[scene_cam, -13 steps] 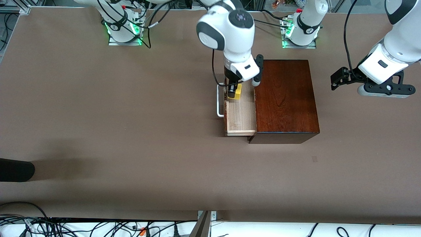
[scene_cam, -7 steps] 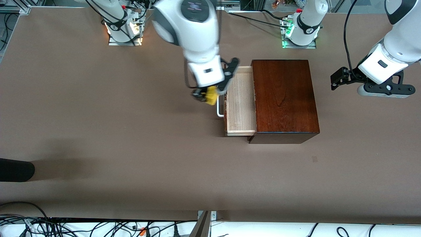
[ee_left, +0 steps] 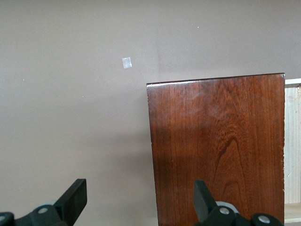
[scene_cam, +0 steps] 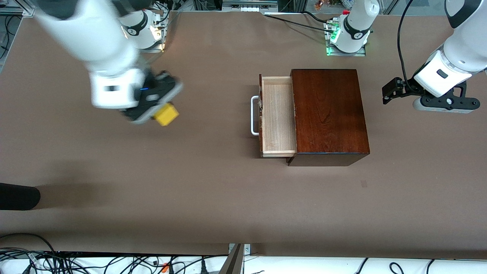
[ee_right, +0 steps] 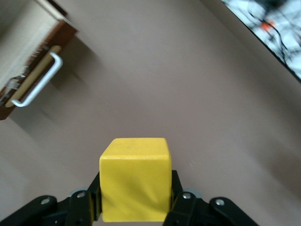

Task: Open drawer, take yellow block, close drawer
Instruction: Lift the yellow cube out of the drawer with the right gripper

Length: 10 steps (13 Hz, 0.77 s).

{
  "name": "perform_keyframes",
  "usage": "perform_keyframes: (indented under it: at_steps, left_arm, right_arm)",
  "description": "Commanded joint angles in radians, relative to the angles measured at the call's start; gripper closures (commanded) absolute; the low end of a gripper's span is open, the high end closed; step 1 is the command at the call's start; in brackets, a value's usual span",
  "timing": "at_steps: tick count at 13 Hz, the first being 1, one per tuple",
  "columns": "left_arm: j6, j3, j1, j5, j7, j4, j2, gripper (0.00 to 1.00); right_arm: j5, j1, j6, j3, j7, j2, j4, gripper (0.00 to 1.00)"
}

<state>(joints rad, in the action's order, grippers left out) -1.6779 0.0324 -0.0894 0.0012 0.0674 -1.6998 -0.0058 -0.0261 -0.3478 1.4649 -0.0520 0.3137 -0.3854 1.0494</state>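
My right gripper (scene_cam: pixel 161 114) is shut on the yellow block (scene_cam: pixel 166 114) and hangs in the air over bare table toward the right arm's end, well away from the box. In the right wrist view the yellow block (ee_right: pixel 135 178) sits squarely between my fingers (ee_right: pixel 94 195). The drawer (scene_cam: pixel 277 116) stands pulled out of the mahogany box (scene_cam: pixel 329 114), its pale wood tray empty, white handle (scene_cam: pixel 254 116) facing the right arm's end. My left gripper (scene_cam: pixel 392 91) waits open in the air beside the box, at the left arm's end; in its wrist view one finger shows over the box top (ee_left: pixel 218 141), the other over bare table.
A small pale tape mark (scene_cam: pixel 364 183) lies on the table nearer the camera than the box. A dark object (scene_cam: pixel 17 196) pokes in at the table's edge at the right arm's end. Cables (scene_cam: pixel 76 262) run along the near edge.
My right gripper has lifted the yellow block out of the drawer and carried it away toward the right arm's end of the table. The drawer stays pulled out; the left arm is still.
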Motion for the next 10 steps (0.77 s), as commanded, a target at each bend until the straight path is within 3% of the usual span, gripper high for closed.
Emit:
perform_keyframes:
  at_steps: [1, 4, 10]
  left_arm:
    - [0.010, 0.009, 0.007, 0.016, -0.001, 0.000, -0.014, 0.00]
    - [0.010, 0.007, 0.007, 0.016, -0.003, 0.000, -0.014, 0.00]
    - [0.010, 0.009, 0.005, 0.016, -0.001, 0.000, -0.014, 0.00]
  right_arm:
    - [-0.055, 0.104, 0.022, 0.033, -0.016, 0.176, 0.258, 1.00]
    - [-0.060, 0.173, 0.082, 0.084, -0.013, 0.247, 0.461, 1.00]
    - [-0.043, 0.223, 0.412, 0.119, -0.047, 0.252, 0.788, 1.00]
